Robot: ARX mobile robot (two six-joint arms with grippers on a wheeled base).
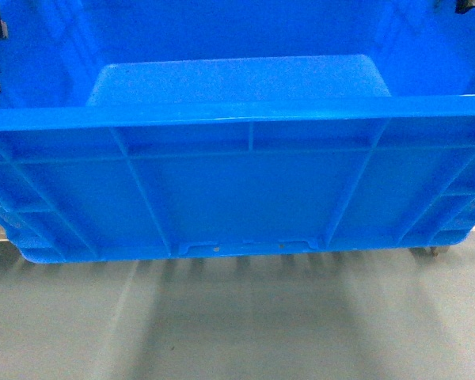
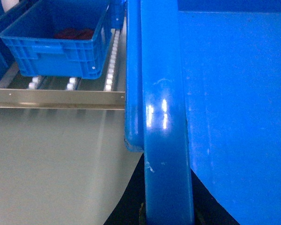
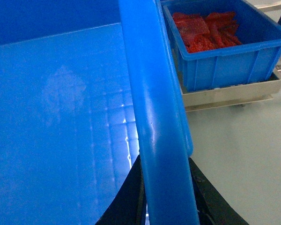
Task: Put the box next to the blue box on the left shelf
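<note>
Both grippers' jaws clamp the box [image 1: 245, 190] rim, left gripper [image 2: 166, 213] and right gripper [image 3: 171, 206] on opposite sides, box over the floor in front of a shelf, open rollers between it and blue box [image 2: 61, 42].

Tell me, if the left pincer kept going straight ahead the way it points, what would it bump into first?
Probably nothing new: the left pincer sits on the box rim, so the box leads. Ahead lies a shelf; depth is unclear.
</note>
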